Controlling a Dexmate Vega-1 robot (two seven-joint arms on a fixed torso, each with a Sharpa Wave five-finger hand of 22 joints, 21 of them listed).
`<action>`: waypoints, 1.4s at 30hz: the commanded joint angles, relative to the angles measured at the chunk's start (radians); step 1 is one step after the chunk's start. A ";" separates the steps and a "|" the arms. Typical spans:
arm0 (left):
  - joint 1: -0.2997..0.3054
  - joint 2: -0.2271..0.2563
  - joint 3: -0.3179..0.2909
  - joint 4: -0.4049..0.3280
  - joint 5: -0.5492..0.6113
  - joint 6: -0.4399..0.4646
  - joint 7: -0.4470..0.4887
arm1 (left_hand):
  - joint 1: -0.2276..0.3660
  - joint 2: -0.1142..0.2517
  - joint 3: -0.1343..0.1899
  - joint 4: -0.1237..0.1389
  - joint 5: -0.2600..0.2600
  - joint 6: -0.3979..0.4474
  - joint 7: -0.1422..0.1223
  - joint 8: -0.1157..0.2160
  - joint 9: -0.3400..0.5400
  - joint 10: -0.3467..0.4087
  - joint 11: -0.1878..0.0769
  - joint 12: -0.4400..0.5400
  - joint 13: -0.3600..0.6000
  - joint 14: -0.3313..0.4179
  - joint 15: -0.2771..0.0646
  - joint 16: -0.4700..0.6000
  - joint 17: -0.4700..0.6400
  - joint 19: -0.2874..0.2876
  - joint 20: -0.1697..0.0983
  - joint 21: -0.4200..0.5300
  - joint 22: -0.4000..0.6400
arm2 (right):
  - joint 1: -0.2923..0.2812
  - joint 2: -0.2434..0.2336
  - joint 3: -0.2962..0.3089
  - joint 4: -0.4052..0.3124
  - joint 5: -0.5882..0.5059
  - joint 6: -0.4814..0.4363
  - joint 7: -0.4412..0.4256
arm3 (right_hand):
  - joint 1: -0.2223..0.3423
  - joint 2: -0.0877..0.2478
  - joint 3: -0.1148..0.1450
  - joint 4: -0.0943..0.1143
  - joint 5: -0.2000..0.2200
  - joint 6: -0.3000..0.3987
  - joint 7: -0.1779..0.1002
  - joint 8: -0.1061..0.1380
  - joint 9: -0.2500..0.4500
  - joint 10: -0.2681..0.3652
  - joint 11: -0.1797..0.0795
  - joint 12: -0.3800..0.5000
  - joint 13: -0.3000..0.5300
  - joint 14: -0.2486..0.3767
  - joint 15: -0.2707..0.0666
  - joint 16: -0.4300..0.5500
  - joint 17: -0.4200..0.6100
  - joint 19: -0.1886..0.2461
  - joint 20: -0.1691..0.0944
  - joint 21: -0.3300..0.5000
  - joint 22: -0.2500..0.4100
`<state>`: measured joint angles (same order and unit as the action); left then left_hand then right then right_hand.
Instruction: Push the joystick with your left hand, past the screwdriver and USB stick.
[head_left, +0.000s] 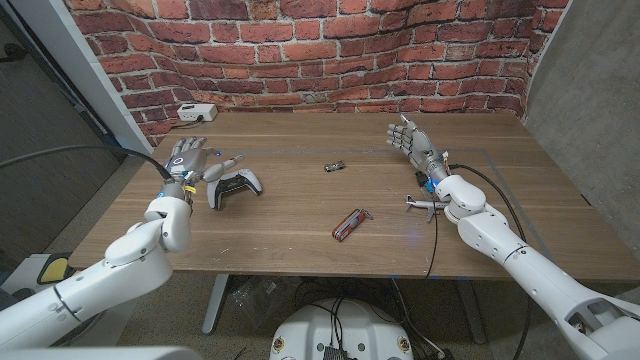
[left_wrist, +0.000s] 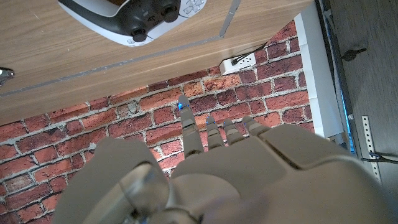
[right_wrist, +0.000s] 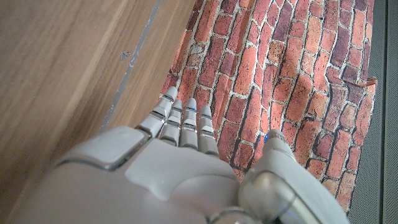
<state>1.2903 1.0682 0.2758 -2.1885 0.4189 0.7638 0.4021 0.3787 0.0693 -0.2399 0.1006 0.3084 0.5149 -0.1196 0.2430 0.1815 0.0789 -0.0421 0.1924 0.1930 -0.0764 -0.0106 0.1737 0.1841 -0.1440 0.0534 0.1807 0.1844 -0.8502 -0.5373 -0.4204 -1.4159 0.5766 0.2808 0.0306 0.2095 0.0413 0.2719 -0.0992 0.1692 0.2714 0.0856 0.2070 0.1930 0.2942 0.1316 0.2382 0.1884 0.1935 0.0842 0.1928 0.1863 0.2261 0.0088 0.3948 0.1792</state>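
Note:
The joystick (head_left: 233, 187), a white and black game controller, lies on the wooden table (head_left: 300, 245) at the left. My left hand (head_left: 190, 160) stands just to its left with fingers spread and nothing in it; contact is not clear. In the left wrist view the joystick (left_wrist: 134, 18) lies beyond my left hand (left_wrist: 205, 168). A small metal USB stick (head_left: 334, 167) lies mid-table to the right of the joystick. Nearer the front edge lies the red-handled screwdriver (head_left: 350, 224). My right hand (head_left: 412, 140) is raised at the right, open and holding nothing; the right wrist view has my right hand (right_wrist: 180, 162) over bare wood.
A white power strip (head_left: 196, 113) sits at the table's back left corner, with the same power strip (left_wrist: 239, 62) against the brick wall in the left wrist view. A black cable (head_left: 480, 178) runs along my right arm. Bare wood lies between the joystick and the USB stick.

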 joint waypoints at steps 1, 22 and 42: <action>-0.078 0.055 0.091 -0.031 0.034 0.151 -0.102 | 0.000 -0.001 -0.013 0.003 0.008 0.039 -0.003 0.002 0.001 -0.012 -0.003 0.000 0.002 -0.019 0.000 0.002 0.003 -0.014 -0.003 0.002 0.003 | -0.008 -0.005 0.003 -0.007 0.004 -0.007 0.002 | 0.001 0.007 0.005 -0.005 0.007 0.004 -0.002 -0.002 0.003 0.009 0.001 -0.004 0.003 0.006 0.002 0.000 0.001 0.009 0.000 -0.003 0.002; -0.204 0.095 0.257 -0.037 0.124 0.245 -0.191 | -0.007 -0.001 -0.024 0.009 0.010 0.059 -0.003 -0.003 0.001 -0.030 -0.013 0.002 0.002 -0.046 -0.001 0.003 0.003 -0.016 0.007 0.012 0.004 | -0.019 -0.023 0.007 -0.035 0.007 -0.025 0.000 | -0.001 0.012 0.006 -0.004 0.007 0.006 -0.004 -0.002 0.003 0.010 0.001 -0.005 0.003 0.005 0.001 -0.001 0.002 0.009 0.000 -0.010 0.002; -0.236 0.064 0.298 0.002 0.120 0.191 -0.204 | -0.011 0.002 -0.032 0.013 0.013 0.040 -0.020 -0.020 0.001 -0.043 -0.012 0.004 0.002 -0.052 -0.002 0.007 0.004 -0.018 0.007 0.018 0.005 | -0.029 -0.028 0.012 -0.048 0.013 -0.033 -0.007 | -0.002 0.014 0.006 -0.004 0.007 0.008 -0.004 -0.002 0.003 0.009 0.000 -0.007 0.003 0.006 0.002 -0.001 0.002 0.012 0.000 -0.014 0.003</action>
<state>1.0736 1.1413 0.5502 -2.2027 0.5394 0.9759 0.2180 0.3613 0.0728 -0.2662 0.1131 0.3163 0.5519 -0.1356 0.2255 0.1816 0.0425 -0.0536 0.1924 0.1929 -0.1168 -0.0124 0.1738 0.1838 -0.1524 0.0588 0.1933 0.1842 -0.8755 -0.5642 -0.4105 -1.4578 0.5852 0.2565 0.0279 0.2042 0.0466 0.2719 -0.0992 0.1692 0.2713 0.0857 0.2070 0.1930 0.2941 0.1316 0.2312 0.1883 0.1935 0.0842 0.1928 0.1863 0.2299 0.0126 0.3861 0.1791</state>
